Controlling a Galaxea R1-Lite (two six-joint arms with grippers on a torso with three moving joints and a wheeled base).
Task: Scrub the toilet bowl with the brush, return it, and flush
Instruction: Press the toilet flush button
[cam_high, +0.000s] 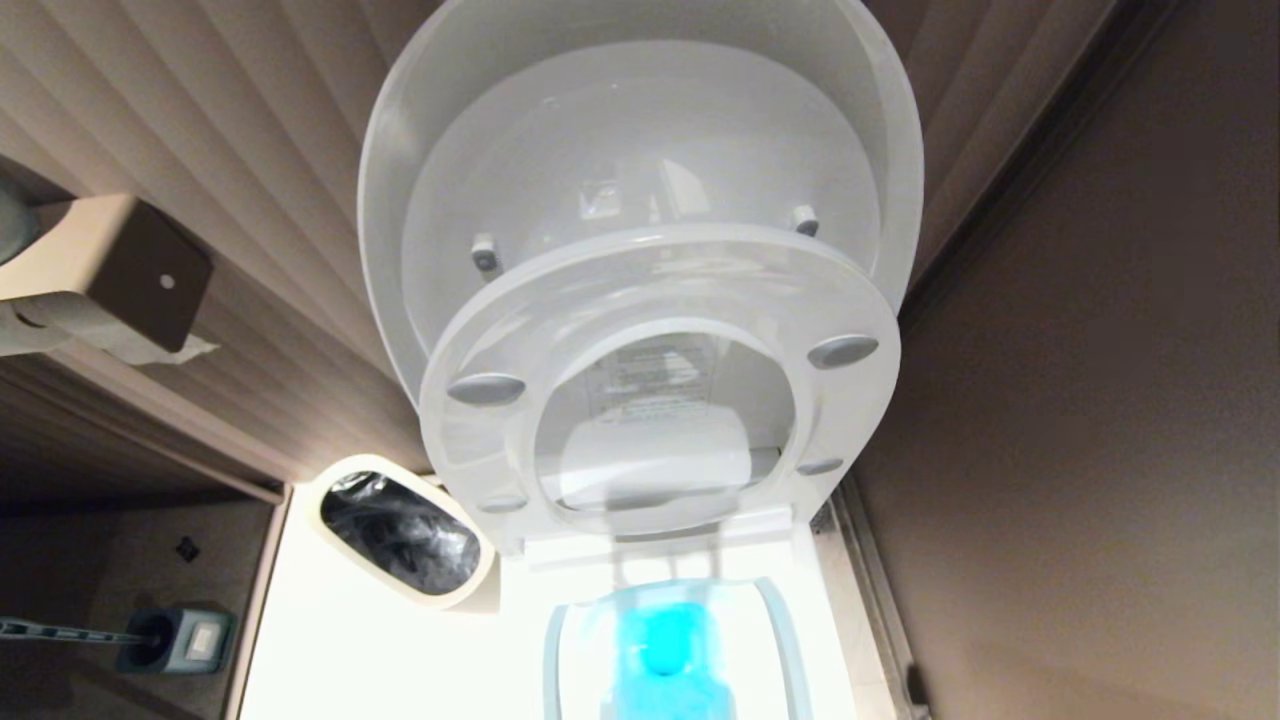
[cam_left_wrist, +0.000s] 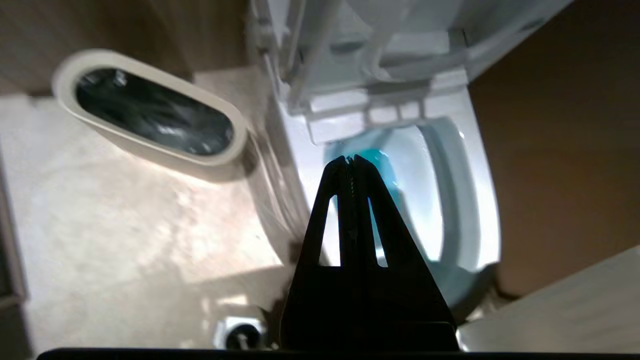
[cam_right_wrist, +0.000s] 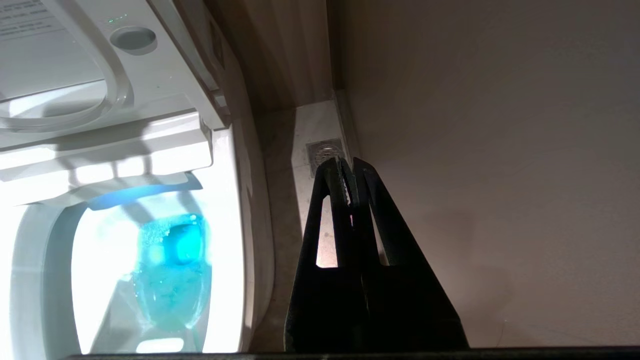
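Observation:
The toilet bowl (cam_high: 775, 630) stands straight ahead with a blue glow in its water. Its white seat (cam_high: 660, 290) and lid (cam_high: 640, 110) are tipped up against the wall. The brush is in view at the lower left. In the left wrist view my left gripper (cam_left_wrist: 350, 159) is shut and empty, hanging above the near left part of the toilet bowl (cam_left_wrist: 465, 200). In the right wrist view my right gripper (cam_right_wrist: 347, 161) is shut and empty over the floor strip between the toilet bowl (cam_right_wrist: 227, 225) and the side wall. Neither gripper shows in the head view.
An off-white waste bin (cam_high: 318, 500) with a black liner stands left of the toilet. A dark blue-handled brush in a grey-blue holder (cam_high: 190, 640) sits further left on the floor. A paper holder (cam_high: 110, 270) hangs on the left wall. A floor drain (cam_right_wrist: 325, 152) lies by the brown right wall (cam_high: 1100, 400).

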